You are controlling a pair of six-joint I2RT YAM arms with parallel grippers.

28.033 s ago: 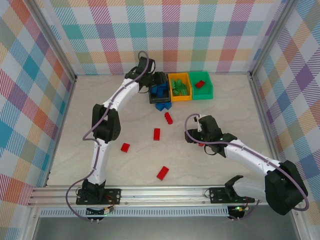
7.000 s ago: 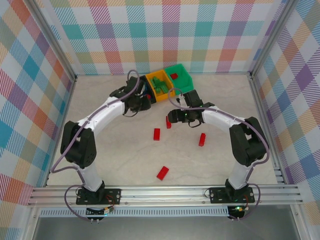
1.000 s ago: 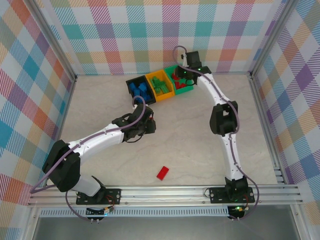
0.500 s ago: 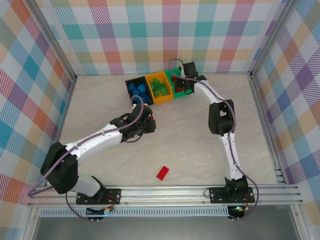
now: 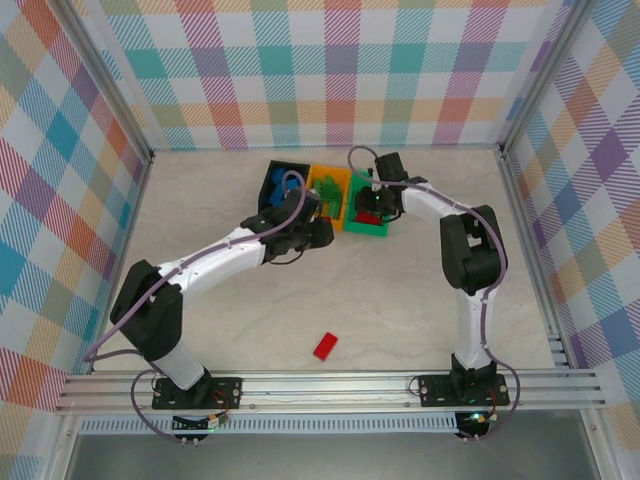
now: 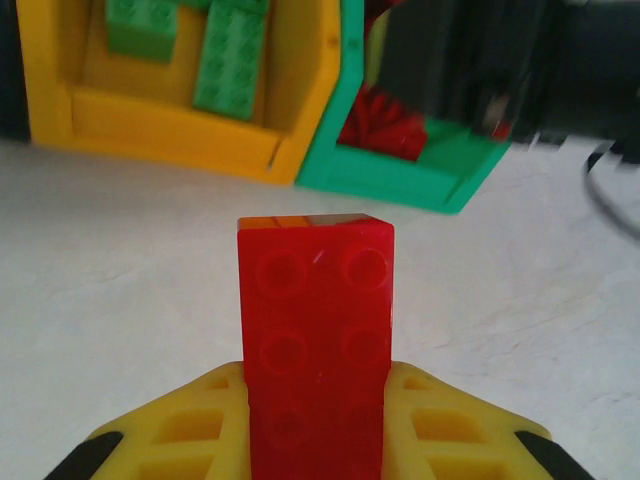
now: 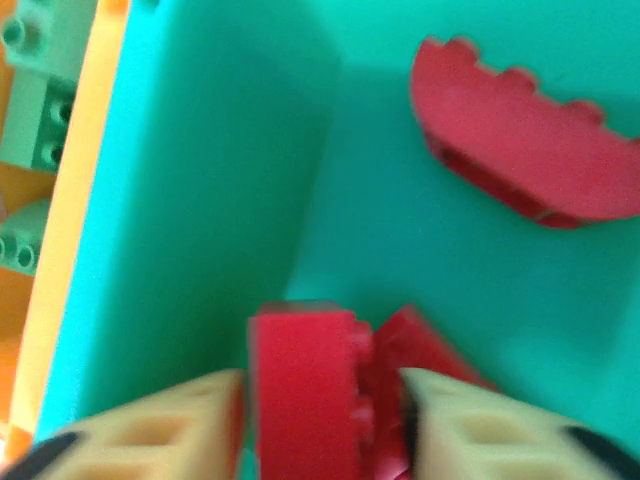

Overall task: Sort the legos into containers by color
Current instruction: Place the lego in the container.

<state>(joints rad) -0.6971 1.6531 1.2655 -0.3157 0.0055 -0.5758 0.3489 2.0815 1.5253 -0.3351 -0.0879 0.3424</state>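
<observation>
Delivering reds: left gripper (image 6: pixel 315 405) clamps a red brick (image 6: pixel 313 290) just short of the green bin (image 6: pixel 400 178) near the table's (image 5: pixel 420 300) far edge. Right gripper (image 7: pixel 322 400) is letting go of a second red brick (image 7: pixel 298 385) inside the bin; it likely needs to clear out first.

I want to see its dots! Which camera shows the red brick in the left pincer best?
Left wrist view: the red brick stands big and sharp in the left pincer, dots facing us. From the top it is too small to tell. The right wrist view sees other red bricks in the green bin.
</observation>
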